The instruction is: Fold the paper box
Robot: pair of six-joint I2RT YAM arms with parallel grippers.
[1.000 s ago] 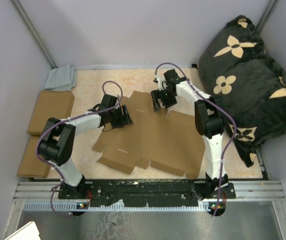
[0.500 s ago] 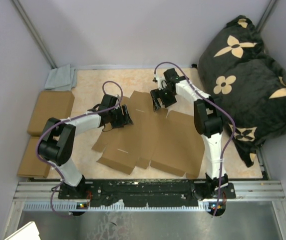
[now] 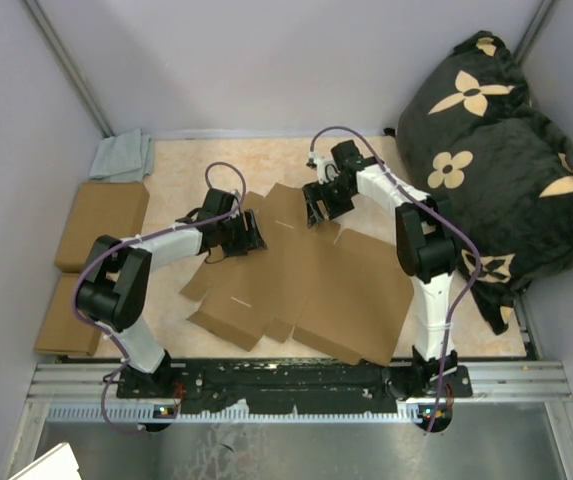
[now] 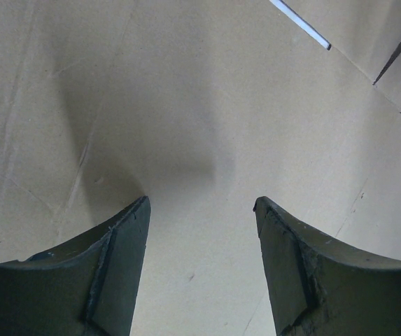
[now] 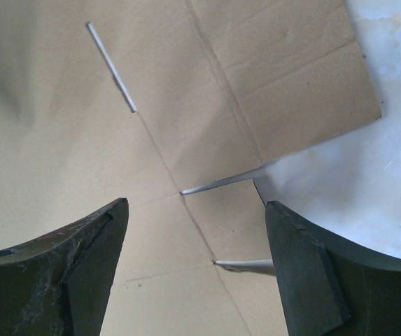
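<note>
The paper box (image 3: pixel 306 285) is a large flat die-cut brown cardboard sheet with flaps and creases, lying in the middle of the table. My left gripper (image 3: pixel 251 232) is open at the sheet's far-left part. In the left wrist view it (image 4: pixel 200 203) has its fingertips close on plain cardboard (image 4: pixel 186 105), holding nothing. My right gripper (image 3: pixel 316 212) is open at the sheet's far edge. In the right wrist view it (image 5: pixel 197 204) straddles a crease and two cut slits of the sheet (image 5: pixel 186 126), with the right fingertip (image 5: pixel 291 238) over the sheet's edge.
Two smaller closed brown boxes (image 3: pixel 101 220) (image 3: pixel 66 315) lie at the left edge. A grey cloth (image 3: pixel 123 155) is at the far left corner. A black cushion with flower prints (image 3: pixel 496 150) fills the right side. Walls close in the back and sides.
The cardboard sheet has turned a little on the table, its near-right corner swinging towards the arms' bases. The right gripper has shifted slightly; the left gripper has stayed put.
</note>
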